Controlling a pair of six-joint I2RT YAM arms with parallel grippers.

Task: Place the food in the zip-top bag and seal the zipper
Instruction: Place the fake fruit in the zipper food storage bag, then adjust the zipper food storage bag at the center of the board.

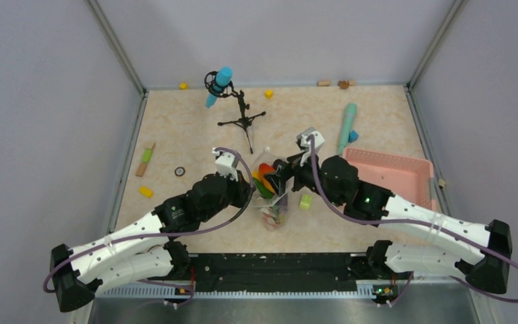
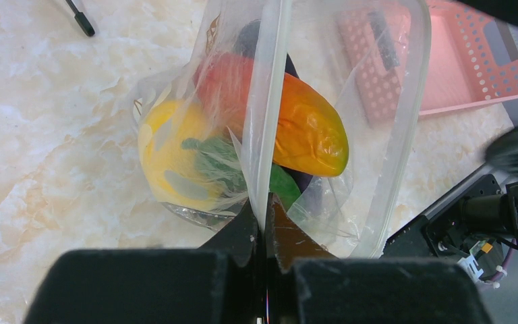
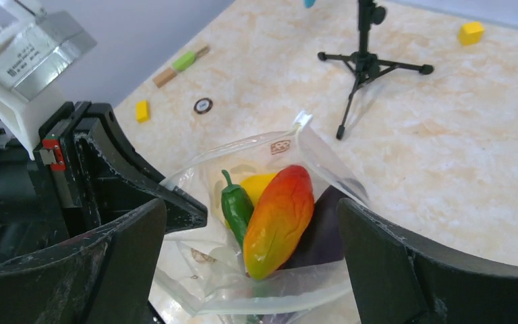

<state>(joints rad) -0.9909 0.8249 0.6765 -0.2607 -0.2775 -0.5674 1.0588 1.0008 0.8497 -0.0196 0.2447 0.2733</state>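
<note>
Scene: two robot arms meet over a marbled table [image 1: 189, 135], shown from above and from each wrist.
Landmark: a pink lattice basket [image 1: 386, 157] lies flat on the table.
Zip-top bag [image 1: 274, 210]: a clear dotted pouch just left of the basket, its mouth gaping open.
Zipper [image 2: 270, 101]: the white strip along the bag's rim, not sealed. One lip runs straight, and the other bows away toward the basket.
Food: all inside the bag. An orange-red fruit [image 3: 280, 219] lies on top, with a green pepper [image 3: 236, 206] touching its side away from the basket. A yellow lemon [image 3: 260, 183] sits behind them, and a dark purple piece [image 3: 324, 229] is on the basket side.
Left gripper [image 2: 264, 214]: clenched, fingers pressed together on the straight lip of the zipper, on the bag's side away from the basket.
Right gripper [image 3: 249, 229]: released, fingers spread wide on the basket side of the bag, with the open mouth and the food showing between them. Whether they touch the plastic cannot be told.
Lime-green cylinder [image 1: 305, 201]: on the table between the bag and the basket, nearer the bag.
Tripod stand [image 1: 243, 120]: upright, well left of the basket and farther back.
</note>
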